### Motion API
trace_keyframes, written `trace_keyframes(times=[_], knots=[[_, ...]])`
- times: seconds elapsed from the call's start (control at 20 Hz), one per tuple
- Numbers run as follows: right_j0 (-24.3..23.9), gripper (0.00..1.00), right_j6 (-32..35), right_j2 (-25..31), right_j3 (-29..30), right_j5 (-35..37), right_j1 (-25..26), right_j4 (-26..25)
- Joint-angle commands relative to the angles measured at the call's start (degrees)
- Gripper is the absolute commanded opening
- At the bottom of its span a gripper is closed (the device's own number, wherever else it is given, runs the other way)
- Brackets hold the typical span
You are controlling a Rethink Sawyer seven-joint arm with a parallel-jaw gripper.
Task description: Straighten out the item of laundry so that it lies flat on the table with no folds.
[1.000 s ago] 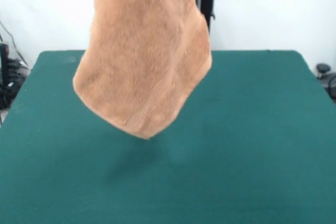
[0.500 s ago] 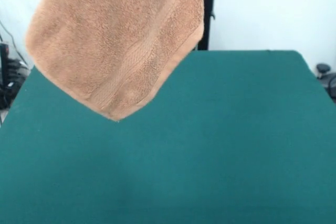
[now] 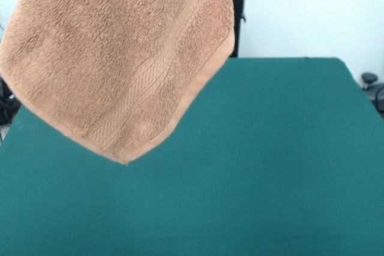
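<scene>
Tan towel (image 3: 114,58) hanging in air above green table (image 3: 270,160), lowest corner pointing down; top cut off by frame. Gripper hiding out of sight, closed on the towel.

One tan terry towel (image 3: 114,58) is counted, hanging at the 10 o'clock part of the frame. One woven band (image 3: 157,70) is seen across it. One dark green surface (image 3: 270,160) is counted beneath. One black post (image 3: 238,13) is noted at 12 o'clock.
</scene>
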Motion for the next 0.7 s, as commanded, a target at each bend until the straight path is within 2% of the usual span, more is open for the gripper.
trace_keyframes(times=[0.05,0.2,0.45,0.7], knots=[[2.71,0.00,10.18,5.13,-2.40,4.45,7.02,1.59],[3.00,0.00,9.92,4.45,-0.83,1.69,7.17,1.75],[3.20,0.00,9.23,3.52,5.44,-4.96,6.07,2.42],[3.24,0.00,8.84,3.34,8.25,-8.45,6.04,2.74]])
